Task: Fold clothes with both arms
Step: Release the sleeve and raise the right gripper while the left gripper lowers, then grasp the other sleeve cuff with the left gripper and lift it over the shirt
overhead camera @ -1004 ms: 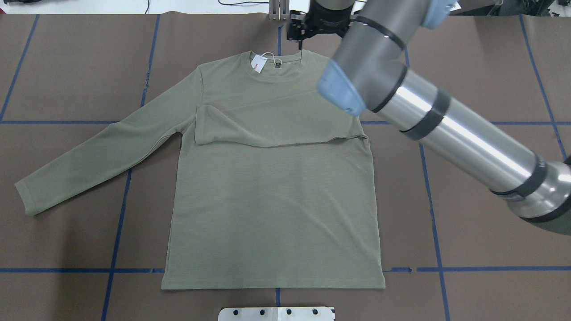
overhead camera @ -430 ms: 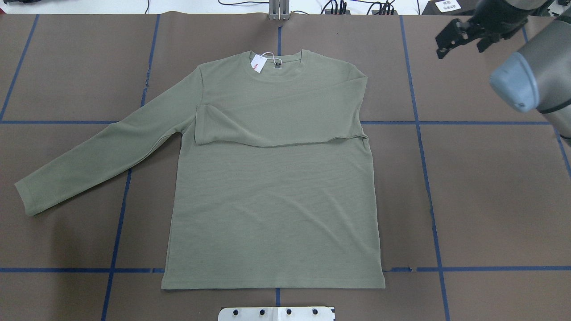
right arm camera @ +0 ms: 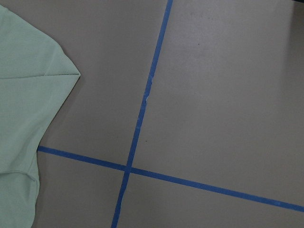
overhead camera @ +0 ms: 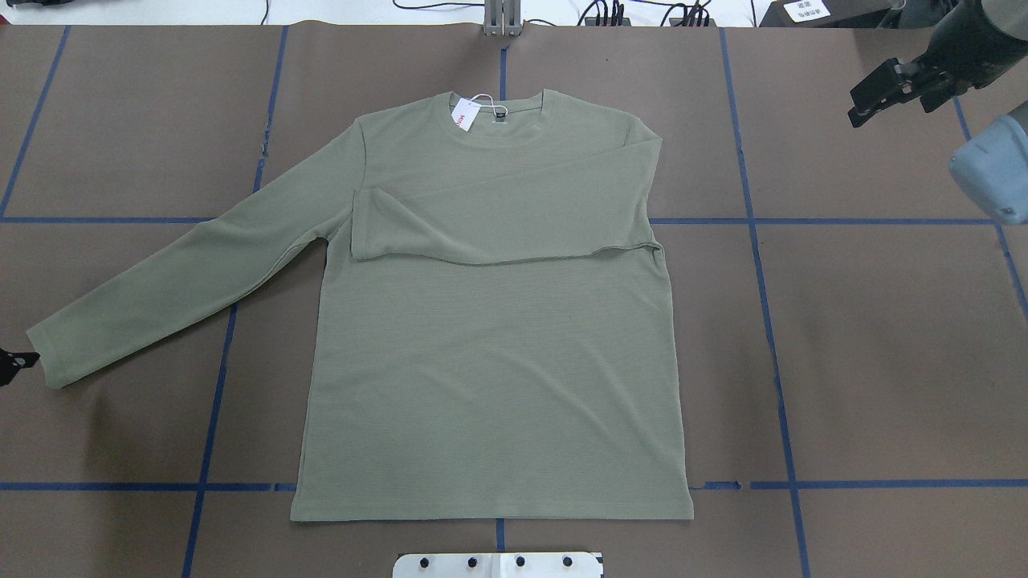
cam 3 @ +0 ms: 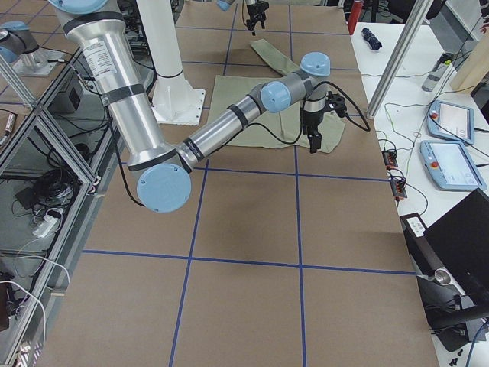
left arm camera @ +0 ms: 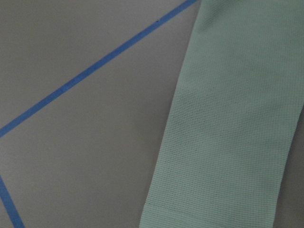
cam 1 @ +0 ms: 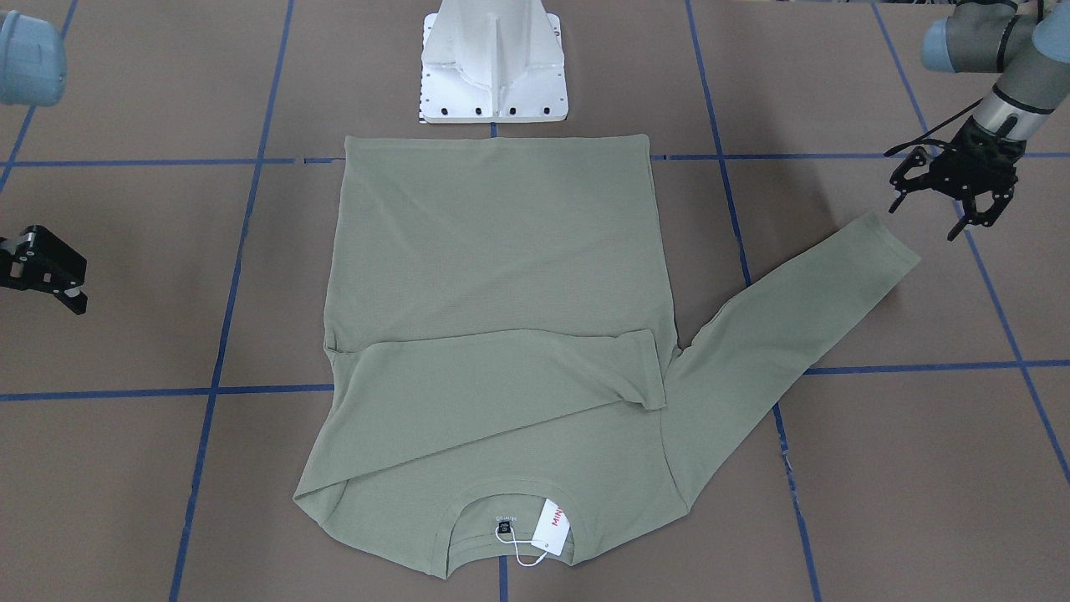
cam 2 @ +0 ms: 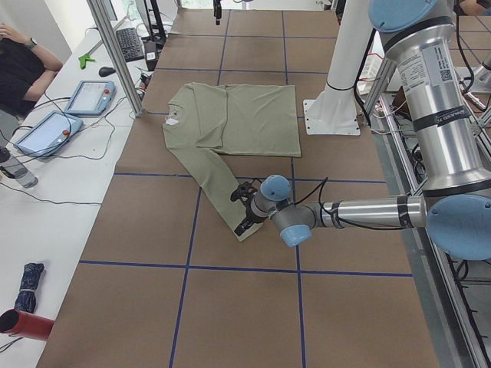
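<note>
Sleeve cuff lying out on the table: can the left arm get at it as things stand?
Probably yes. The left fingers hang open right beside the cuff, and nothing lies between them.

Left pincer [cam 1: 922, 223], seemingly spread, near shirt cuff [cam 1: 884, 242]

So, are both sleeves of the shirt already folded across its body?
No, only one sleeve lies across the chest of the shirt; the other sleeve stretches out flat on the table.

Bright even overhead light, soft shadows, wrist views slightly soft.
</note>
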`<state>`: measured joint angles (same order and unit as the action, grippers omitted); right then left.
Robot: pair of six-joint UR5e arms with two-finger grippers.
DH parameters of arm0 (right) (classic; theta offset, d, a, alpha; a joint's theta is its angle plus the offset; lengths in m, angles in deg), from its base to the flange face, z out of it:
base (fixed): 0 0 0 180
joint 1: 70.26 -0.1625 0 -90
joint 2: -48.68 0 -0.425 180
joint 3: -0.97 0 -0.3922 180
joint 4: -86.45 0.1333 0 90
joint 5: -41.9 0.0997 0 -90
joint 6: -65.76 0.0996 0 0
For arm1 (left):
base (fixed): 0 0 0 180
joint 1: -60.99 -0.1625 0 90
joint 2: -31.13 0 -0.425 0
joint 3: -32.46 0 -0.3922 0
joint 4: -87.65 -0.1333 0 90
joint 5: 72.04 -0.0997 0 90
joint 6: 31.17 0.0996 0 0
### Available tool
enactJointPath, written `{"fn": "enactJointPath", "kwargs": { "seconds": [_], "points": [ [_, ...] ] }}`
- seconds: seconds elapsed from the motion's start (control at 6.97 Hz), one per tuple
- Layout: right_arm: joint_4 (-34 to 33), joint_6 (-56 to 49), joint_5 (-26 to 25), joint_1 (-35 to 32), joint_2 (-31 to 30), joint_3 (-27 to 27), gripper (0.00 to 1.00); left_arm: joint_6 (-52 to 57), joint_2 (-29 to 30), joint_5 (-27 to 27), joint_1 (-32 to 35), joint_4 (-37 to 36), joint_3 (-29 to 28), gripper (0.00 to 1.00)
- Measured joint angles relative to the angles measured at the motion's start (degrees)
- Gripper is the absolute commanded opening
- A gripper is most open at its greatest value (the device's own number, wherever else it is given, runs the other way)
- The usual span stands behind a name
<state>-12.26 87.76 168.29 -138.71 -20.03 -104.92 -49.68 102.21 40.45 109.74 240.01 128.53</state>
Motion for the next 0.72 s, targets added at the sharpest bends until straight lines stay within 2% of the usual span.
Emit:
{"fn": "enactJointPath", "kwargs": {
  "seconds": [0.29, 0.43, 0.72],
  "points": [
    [0.0, -0.1, -0.1, -0.1, -0.3, -0.2, 1.0, -3.7, 0.0, -4.1, -6.3, 0.1, 0.0, 0.99],
    [0.0, -0.1, -0.1, -0.1, -0.3, -0.2, 1.0, -4.2, 0.0, -5.0, -7.6, 0.1, 0.0, 0.79],
    [0.0, 0.2, -0.1, -0.1, -0.5, -0.4, 1.0, -4.5, -0.1, -6.2, -8.7, 0.1, 0.0, 0.17]
  ]
}}
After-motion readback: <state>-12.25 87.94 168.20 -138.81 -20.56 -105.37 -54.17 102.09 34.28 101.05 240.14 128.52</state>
